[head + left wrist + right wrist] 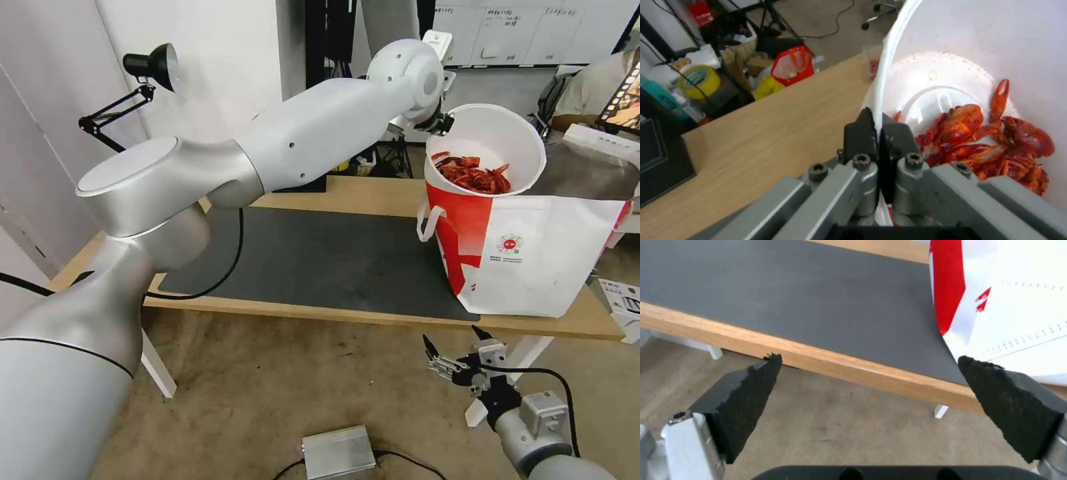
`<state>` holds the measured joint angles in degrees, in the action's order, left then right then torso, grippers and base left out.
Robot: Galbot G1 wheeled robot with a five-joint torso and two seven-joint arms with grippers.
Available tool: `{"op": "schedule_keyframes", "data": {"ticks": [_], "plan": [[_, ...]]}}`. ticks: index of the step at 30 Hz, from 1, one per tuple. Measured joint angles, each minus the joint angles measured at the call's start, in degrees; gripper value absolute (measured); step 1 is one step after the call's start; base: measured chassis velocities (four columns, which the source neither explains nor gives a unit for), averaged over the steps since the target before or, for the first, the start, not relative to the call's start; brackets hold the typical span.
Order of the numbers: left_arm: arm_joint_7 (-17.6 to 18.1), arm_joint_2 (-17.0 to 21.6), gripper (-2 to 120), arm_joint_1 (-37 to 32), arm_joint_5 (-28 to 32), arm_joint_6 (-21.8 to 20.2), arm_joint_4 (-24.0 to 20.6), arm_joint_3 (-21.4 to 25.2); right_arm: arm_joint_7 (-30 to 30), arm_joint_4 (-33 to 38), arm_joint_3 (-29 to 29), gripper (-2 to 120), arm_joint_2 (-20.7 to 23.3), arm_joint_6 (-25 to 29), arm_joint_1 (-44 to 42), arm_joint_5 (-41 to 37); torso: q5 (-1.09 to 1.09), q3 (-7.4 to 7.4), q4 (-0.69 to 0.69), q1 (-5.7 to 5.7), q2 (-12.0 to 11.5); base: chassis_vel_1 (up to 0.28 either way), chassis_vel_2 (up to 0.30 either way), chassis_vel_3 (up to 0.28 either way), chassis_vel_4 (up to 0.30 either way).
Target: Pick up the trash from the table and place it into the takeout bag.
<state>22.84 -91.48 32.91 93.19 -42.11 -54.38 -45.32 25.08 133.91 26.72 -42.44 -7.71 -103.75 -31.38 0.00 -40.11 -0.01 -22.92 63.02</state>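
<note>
My left gripper [441, 123] is shut on the rim of the white round bowl [487, 140], one finger [860, 133] outside and one inside. The bowl hangs tilted over the near-left corner of the takeout bag [547, 253], with red crayfish shells [473, 175] heaped in its lower side. The shells [996, 143] also lie against the bowl's white wall [951, 50] in the left wrist view. The white and red bag [1018, 306] stands on the table [373, 193] at the right end of the dark grey mat [320, 260]. My right gripper [453, 340] hangs open in front of the table's front edge [818, 356].
A black desk lamp [150, 67] is clamped at the table's far left. A black box [658, 160] sits on the wood near the back, and a small clear container with red inside [871, 61] stands at the far edge. A silver box [337, 453] lies on the floor.
</note>
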Motion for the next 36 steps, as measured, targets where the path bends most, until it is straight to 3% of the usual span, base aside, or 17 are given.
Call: {"op": "schedule_keyframes", "data": {"ticks": [15,23,31,36], "plan": [[1.5,0.0,0,1.3,2.7,-0.1,1.8,2.2,0.0,0.0,0.0,100,0.0,0.0,0.0,0.0,0.00,0.00,0.00,0.00,0.0,0.000,0.000,0.000,0.000],[1.8,0.0,0,1.2,-2.1,-0.1,1.0,-0.6,0.0,0.0,0.0,100,0.0,0.0,0.0,0.0,0.00,0.00,0.00,0.00,0.0,0.000,0.000,0.000,0.000],[1.7,0.0,0,0.8,-2.7,-0.1,-0.1,-0.9,0.0,0.0,0.0,100,0.0,0.0,0.0,0.0,0.00,0.00,0.01,0.00,0.0,0.000,0.000,0.000,0.000],[0.2,0.0,0,0.9,-5.5,0.0,-1.1,-1.5,0.0,0.0,0.0,100,0.0,0.0,0.0,0.0,0.00,0.00,0.00,0.00,0.0,0.000,0.000,0.000,0.000]]}}
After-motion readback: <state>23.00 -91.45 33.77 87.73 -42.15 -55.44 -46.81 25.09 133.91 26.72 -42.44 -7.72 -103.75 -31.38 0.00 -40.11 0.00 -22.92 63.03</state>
